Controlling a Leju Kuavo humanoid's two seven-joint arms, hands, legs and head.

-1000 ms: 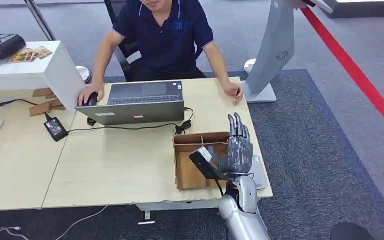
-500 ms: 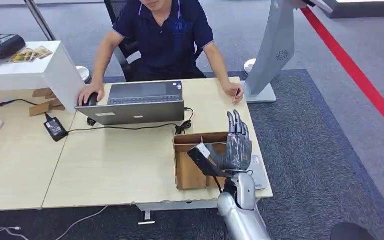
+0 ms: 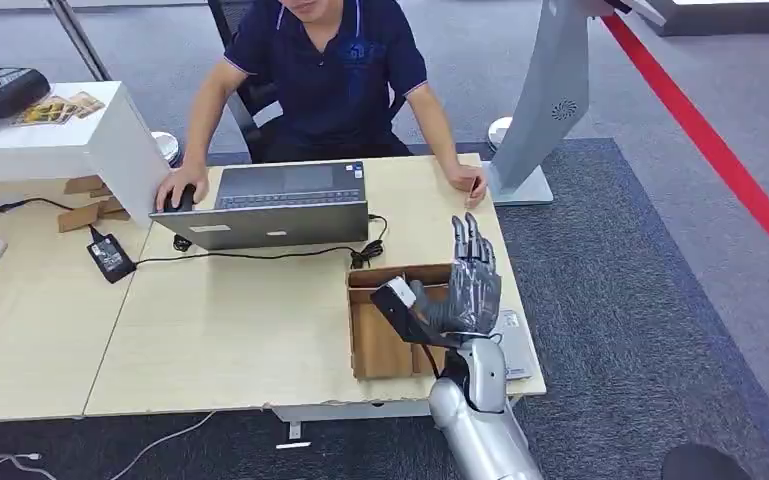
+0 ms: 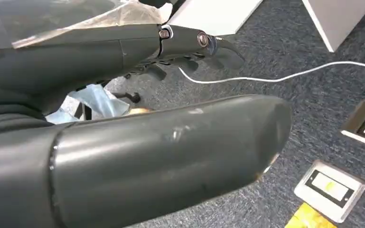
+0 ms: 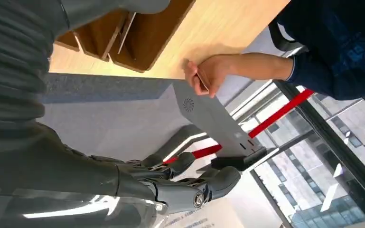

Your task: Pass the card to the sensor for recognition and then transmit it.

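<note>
My right hand (image 3: 467, 288) is raised over the table's near right corner, fingers pointing away from me. It holds nothing; its dark wrist camera with a white part juts left over an open cardboard box (image 3: 375, 345). A flat grey device (image 3: 516, 348) lies on the table just right of the box, partly under my forearm. In the right wrist view my fingers (image 5: 185, 186) stretch toward a grey stand (image 5: 213, 118). My left hand (image 4: 171, 42) hangs over the carpet, fingers stretched out, holding nothing.
A person (image 3: 330, 70) sits across the table at a laptop (image 3: 275, 205), one hand (image 3: 468, 183) resting near the tall grey stand (image 3: 550, 100). A charger and cable (image 3: 112, 257) lie left. A white cabinet (image 3: 70, 135) stands at the far left.
My right hand has risen slightly and drifted away from me and a little left. The person and the laptop have stayed put.
</note>
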